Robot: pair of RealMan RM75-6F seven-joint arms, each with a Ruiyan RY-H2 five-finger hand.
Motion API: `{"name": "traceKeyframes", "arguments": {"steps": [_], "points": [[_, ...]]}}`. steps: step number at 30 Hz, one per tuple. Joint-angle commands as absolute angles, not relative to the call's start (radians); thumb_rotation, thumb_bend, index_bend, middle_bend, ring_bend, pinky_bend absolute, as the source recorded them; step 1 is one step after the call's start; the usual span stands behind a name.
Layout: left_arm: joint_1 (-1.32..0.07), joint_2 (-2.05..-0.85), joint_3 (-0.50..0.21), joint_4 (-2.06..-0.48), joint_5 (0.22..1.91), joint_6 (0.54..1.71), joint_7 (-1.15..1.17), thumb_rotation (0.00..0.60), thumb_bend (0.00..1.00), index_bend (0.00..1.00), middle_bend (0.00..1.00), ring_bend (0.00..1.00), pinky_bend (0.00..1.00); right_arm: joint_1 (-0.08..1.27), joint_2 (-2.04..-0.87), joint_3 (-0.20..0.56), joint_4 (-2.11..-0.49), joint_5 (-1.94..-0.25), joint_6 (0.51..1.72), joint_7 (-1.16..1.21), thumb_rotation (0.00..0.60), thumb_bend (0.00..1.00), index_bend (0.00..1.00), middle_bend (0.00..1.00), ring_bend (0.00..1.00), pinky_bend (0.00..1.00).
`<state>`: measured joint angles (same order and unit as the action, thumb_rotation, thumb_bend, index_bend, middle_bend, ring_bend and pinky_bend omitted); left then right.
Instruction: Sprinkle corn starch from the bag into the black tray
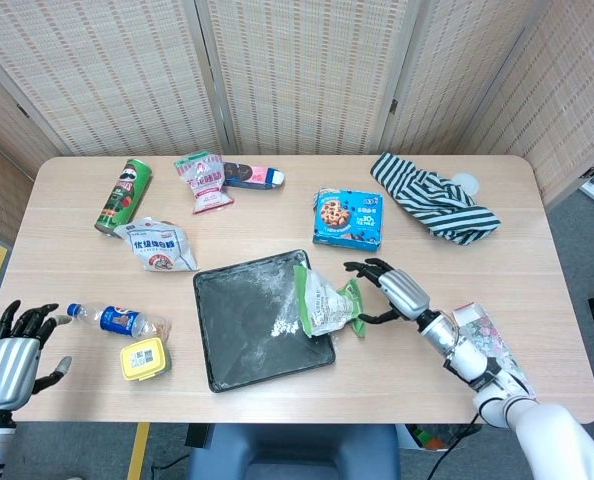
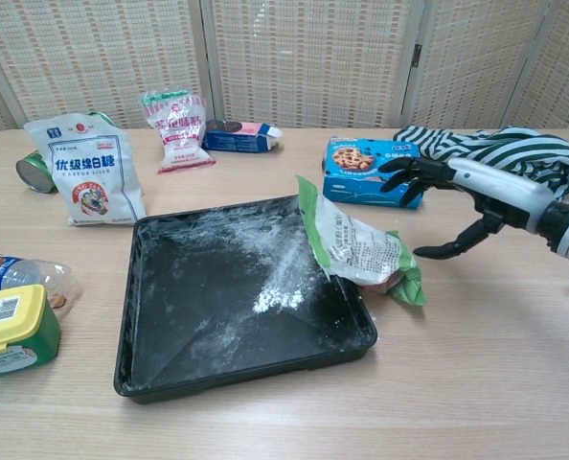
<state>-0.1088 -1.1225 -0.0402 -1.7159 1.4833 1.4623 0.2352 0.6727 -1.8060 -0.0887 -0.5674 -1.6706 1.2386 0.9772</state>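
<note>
Chest view shows the right hand (image 2: 476, 196) with fingers spread, holding nothing, just right of the corn starch bag (image 2: 356, 251). That bag leans on the black tray (image 2: 150, 359) right rim, mouth over powder, presumably released after sprinkling.

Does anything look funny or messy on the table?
Yes. The corn starch bag lies tipped over the black tray rim, half in and half out. White powder is scattered in the tray. The right hand is off it.
</note>
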Motion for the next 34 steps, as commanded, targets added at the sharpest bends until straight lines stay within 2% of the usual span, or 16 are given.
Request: {"name": "traceKeyframes", "arguments": {"steps": [1, 9, 16, 20, 24, 34], "points": [[-0.112, -1.126, -0.044, -1.709, 1.48, 1.459, 0.23, 0.6, 0.33, 0.32, 0.22, 0.2, 0.07, 0.639, -1.686, -0.055, -0.732, -1.631, 1.267, 0.819, 0.6, 0.24, 0.16, 0.25, 0.28, 0.15], [-0.122, -1.146, -0.059, -1.68, 1.471, 1.462, 0.219, 0.6, 0.33, 0.32, 0.22, 0.21, 0.07, 0.538, -1.383, -0.003, -1.231, -1.5, 1.279, 0.363, 0.599, 0.24, 0.2, 0.29, 0.3, 0.22], [-0.118, -1.161, -0.073, -1.662, 1.463, 1.486, 0.212, 0.6, 0.33, 0.32, 0.22, 0.2, 0.07, 0.421, -1.188, -0.006, -1.501, -1.413, 1.342, 0.175, 0.6, 0.24, 0.22, 0.29, 0.3, 0.24], [-0.116, -1.165, -0.077, -1.663, 1.46, 1.495, 0.218, 0.6, 0.34, 0.32, 0.22, 0.21, 0.07, 0.351, -1.113, -0.017, -1.581, -1.401, 1.397, 0.167, 0.6, 0.24, 0.24, 0.29, 0.3, 0.23], [-0.114, -1.171, -0.079, -1.671, 1.463, 1.506, 0.227, 0.6, 0.34, 0.32, 0.22, 0.21, 0.06, 0.285, -1.06, -0.041, -1.615, -1.43, 1.45, 0.196, 0.591, 0.24, 0.24, 0.28, 0.27, 0.17], [-0.11, -1.176, -0.073, -1.696, 1.476, 1.518, 0.239, 0.6, 0.34, 0.32, 0.22, 0.21, 0.06, 0.156, -1.044, -0.045, -1.645, -1.459, 1.578, 0.199, 0.592, 0.24, 0.24, 0.28, 0.26, 0.17]]}}
